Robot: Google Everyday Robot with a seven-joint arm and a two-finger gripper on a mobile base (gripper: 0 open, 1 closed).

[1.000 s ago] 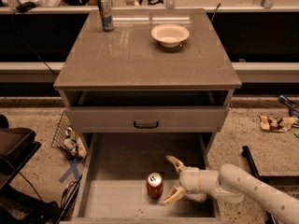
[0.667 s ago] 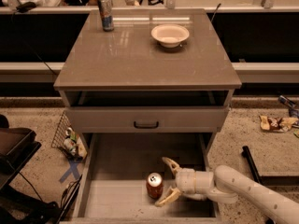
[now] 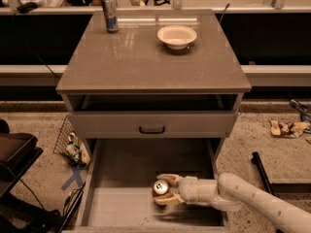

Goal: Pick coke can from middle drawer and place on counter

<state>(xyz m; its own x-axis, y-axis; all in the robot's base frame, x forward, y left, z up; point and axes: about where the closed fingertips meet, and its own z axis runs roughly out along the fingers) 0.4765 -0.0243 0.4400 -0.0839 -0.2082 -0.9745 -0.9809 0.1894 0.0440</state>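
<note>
The coke can [image 3: 160, 188] is red with a silver top and stands on the pale floor of the open middle drawer [image 3: 121, 178], toward the front, near the middle of its width. My gripper [image 3: 163, 189] reaches in from the right on a white arm, with one finger behind the can and one in front of it. The fingers sit close around the can. The counter [image 3: 141, 57] is the glossy grey-brown top of the cabinet, above the drawer.
A tall blue-and-silver can [image 3: 110, 13] stands at the counter's back left. A white bowl [image 3: 177, 36] sits at its back right. A shut drawer front with a black handle [image 3: 151, 129] is above the open drawer. A wire basket [image 3: 68, 142] and litter lie on the floor.
My gripper has moved left along the drawer floor and its fingers have come around the coke can. The can has stayed where it was.
</note>
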